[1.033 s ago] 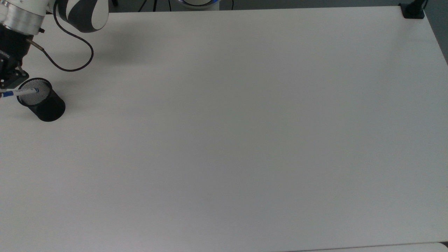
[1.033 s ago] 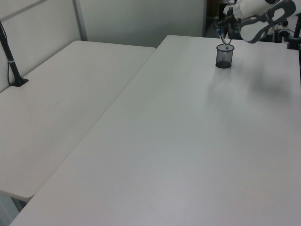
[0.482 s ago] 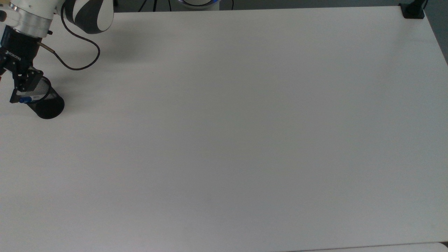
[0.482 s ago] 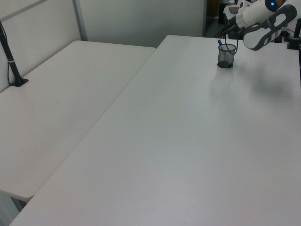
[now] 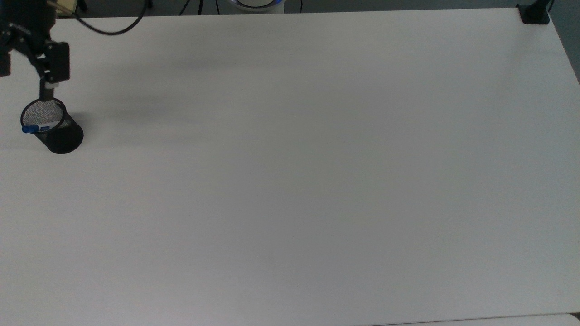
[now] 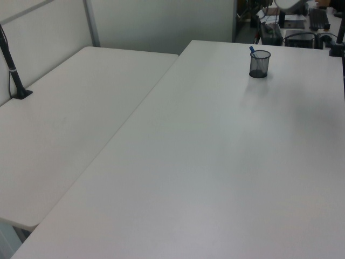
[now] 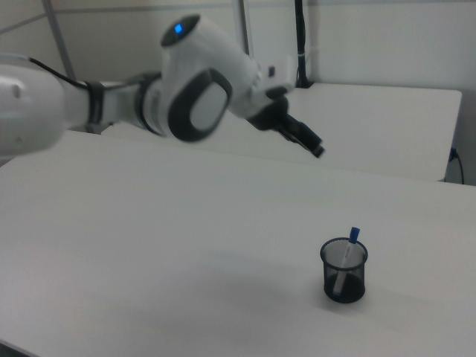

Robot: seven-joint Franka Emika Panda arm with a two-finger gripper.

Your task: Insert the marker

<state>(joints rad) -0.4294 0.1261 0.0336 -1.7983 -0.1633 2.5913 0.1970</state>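
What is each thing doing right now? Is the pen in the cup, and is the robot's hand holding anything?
marker: inside the cup, leaning on the rim, blue cap sticking out the top.
black mesh cup: standing upright on the table, holding the marker.
gripper: raised above the cup, open, holding nothing.
white table: bare around the cup.

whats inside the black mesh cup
The marker stands tilted inside the black mesh cup, its blue cap poking above the rim. Its lower end shows only dimly through the mesh.
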